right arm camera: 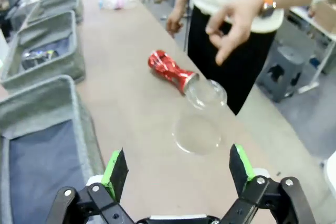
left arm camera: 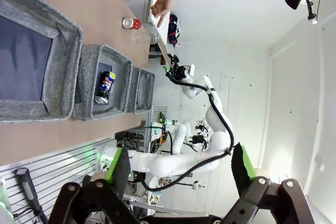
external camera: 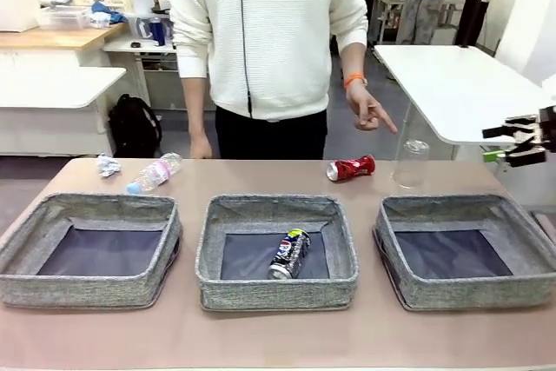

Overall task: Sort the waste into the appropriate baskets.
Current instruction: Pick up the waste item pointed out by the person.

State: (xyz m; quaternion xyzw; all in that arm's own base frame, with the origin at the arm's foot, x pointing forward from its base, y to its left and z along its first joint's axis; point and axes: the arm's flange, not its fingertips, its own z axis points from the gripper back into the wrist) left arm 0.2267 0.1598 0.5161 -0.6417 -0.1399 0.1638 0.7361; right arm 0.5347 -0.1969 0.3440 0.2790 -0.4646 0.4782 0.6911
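The Pepsi can (external camera: 289,254) lies in the middle basket (external camera: 276,293). On the far side of the table are a crushed red can (external camera: 351,168), an upside-down clear cup (external camera: 411,163), a small bottle (external camera: 155,173) and a paper ball (external camera: 108,165). The left basket (external camera: 87,288) and right basket (external camera: 469,288) hold nothing. My right gripper (external camera: 510,142) hovers open off the table's right edge, aimed at the cup (right arm camera: 202,114) and red can (right arm camera: 170,70). My left gripper (left arm camera: 181,163) is open and holds nothing, well back from the baskets.
A person stands at the far side, one hand (external camera: 369,112) pointing down toward the cup and red can. A white table (external camera: 460,84) stands behind at the right. The table strip in front of the baskets is bare.
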